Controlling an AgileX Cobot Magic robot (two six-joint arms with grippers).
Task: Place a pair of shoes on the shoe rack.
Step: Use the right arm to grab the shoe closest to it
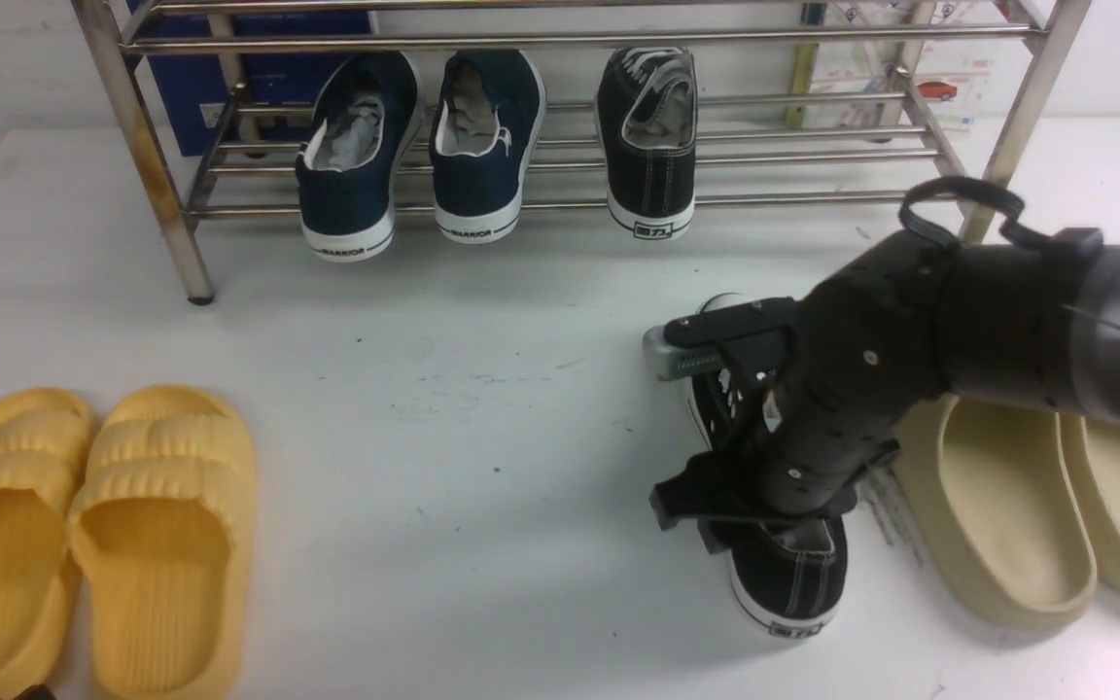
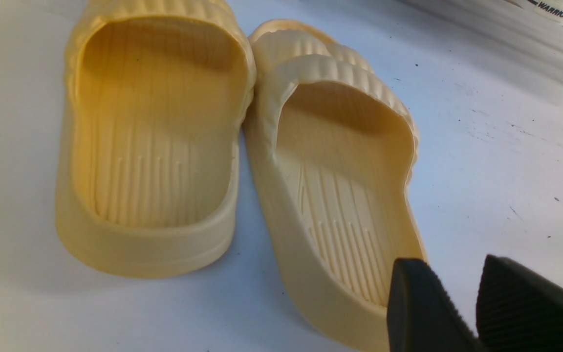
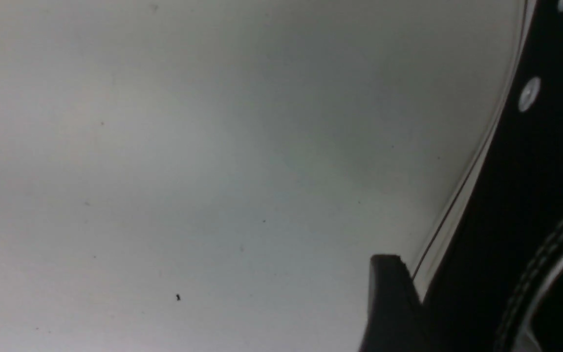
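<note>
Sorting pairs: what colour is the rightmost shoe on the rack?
Black shoe with white sole and stitching; front view shows it best.

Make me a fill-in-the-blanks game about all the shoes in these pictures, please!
1. The shoe rack holds ___ shoes.
2. One black sneaker is on the rack; the other black sneaker sits beneath the robot's ___ arm.
3. The slides on the robot's left are ___.
4. The navy sneakers say ___ on their heels.

Missing words: three; right; yellow; WARRIOR.
</note>
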